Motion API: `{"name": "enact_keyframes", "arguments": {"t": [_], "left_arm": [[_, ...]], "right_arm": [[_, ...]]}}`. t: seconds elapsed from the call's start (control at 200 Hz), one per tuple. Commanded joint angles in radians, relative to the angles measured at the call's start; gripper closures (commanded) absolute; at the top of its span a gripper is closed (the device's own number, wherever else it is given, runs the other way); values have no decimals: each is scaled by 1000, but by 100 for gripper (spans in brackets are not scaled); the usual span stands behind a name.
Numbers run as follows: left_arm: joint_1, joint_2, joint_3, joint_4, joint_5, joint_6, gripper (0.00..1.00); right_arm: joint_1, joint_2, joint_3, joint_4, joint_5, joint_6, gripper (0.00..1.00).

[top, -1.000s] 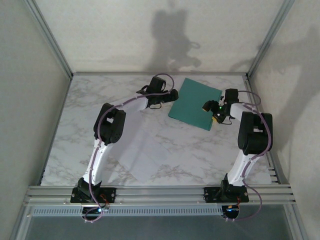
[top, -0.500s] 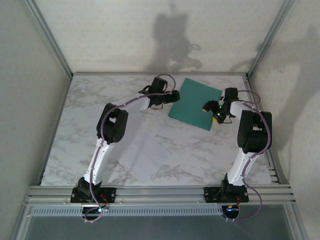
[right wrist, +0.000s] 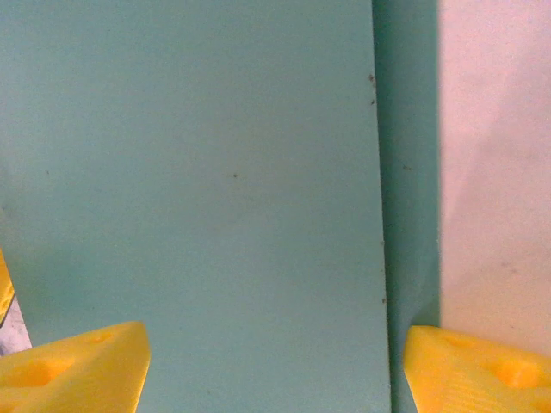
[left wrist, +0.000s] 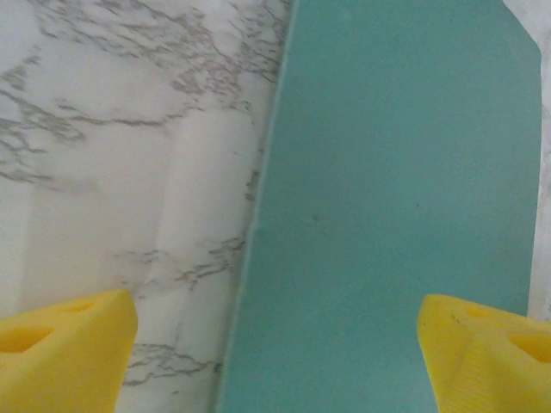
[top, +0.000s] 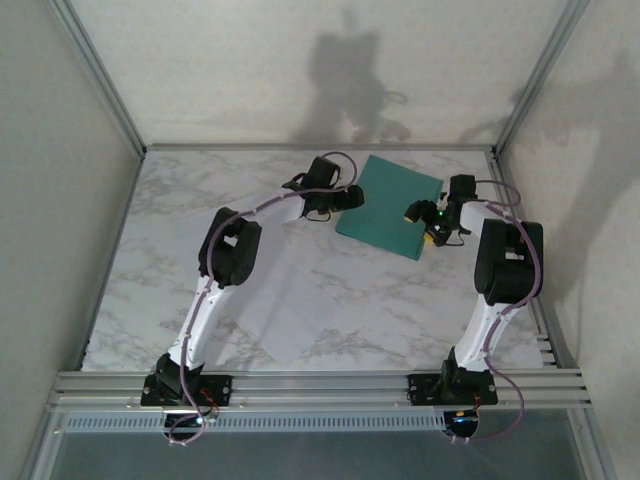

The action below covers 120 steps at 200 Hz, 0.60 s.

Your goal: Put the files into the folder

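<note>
The teal-green folder (top: 385, 205) lies shut and flat at the back of the marble table, right of centre. My left gripper (top: 350, 197) is at its left edge and is open. In the left wrist view, the yellow fingers (left wrist: 69, 353) straddle the edge of the folder (left wrist: 387, 215), one over marble and one over the card. My right gripper (top: 415, 213) is open at the folder's right edge. The right wrist view has the top leaf (right wrist: 215, 172) sitting slightly inside the leaf under it. A white sheet, the files (top: 285, 310), lies flat in front of the left arm.
Aluminium frame posts and white walls close in the table (top: 150, 260) on the left, back and right. A rail (top: 320, 385) carrying both arm bases runs along the near edge. Bare marble (left wrist: 129, 129) lies left of the folder.
My left gripper has moved a little to the right, onto the folder's left edge. The right arm, the folder and the sheet have stayed put.
</note>
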Motion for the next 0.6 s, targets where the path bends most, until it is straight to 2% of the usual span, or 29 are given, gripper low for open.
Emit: {"name": "enact_keyframes", "arguments": {"t": [0.0,0.24,0.596], "left_arm": [[-18,23,31,-33,42,4,17],[-29,17,30,-32,72,-7,21],[-31,-7,17,-38,68,-10,22]], "right_arm": [[10,45,1,5,-39,-15,21],[17,35,-3,30,-92,-19,20],[33,2,-3,48,-204,-59,19]]}}
